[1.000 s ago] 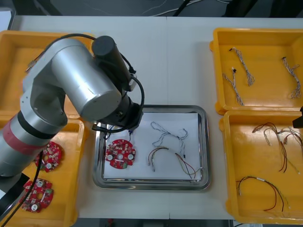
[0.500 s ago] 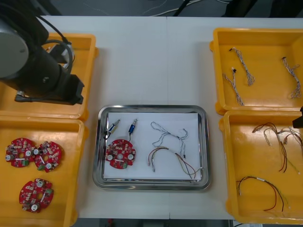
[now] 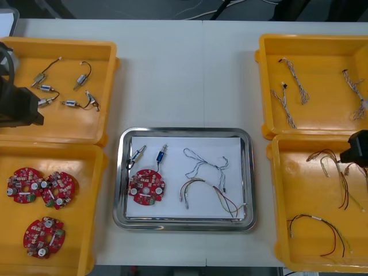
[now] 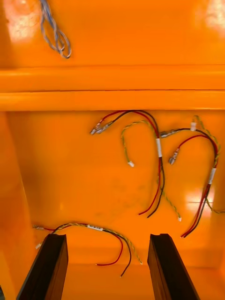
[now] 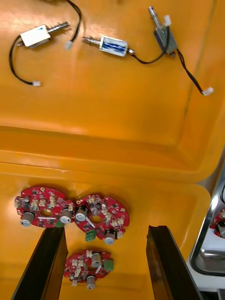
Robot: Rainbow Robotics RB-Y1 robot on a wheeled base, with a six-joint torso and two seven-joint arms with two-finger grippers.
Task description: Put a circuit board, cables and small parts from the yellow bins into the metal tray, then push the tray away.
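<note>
The metal tray (image 3: 184, 131) sits mid-table, white inside. In it lie a red circuit board (image 3: 146, 187), two small metal parts (image 3: 136, 155) (image 3: 161, 154), a blue and white cable (image 3: 204, 164) and a red and yellow cable (image 3: 214, 196). My left arm (image 3: 20, 106) is at the table's left edge. Its gripper (image 5: 105, 228) stands open above the circuit boards (image 5: 101, 218) in the near left bin, holding nothing. My right arm (image 3: 357, 148) shows at the right edge. Its gripper (image 4: 108, 236) is open over red and yellow cables (image 4: 157, 159).
The far left yellow bin (image 3: 63, 135) holds several small metal parts (image 3: 69, 103). The near left bin (image 3: 86, 253) holds three circuit boards (image 3: 43, 236). Blue and white cables (image 3: 293, 80) lie in the far right bin, red and yellow cables (image 3: 322, 230) in the near right one.
My left arm has pulled back from over the tray to the left edge, uncovering both left bins and two small metal parts in the tray. The right arm edged slightly into view.
</note>
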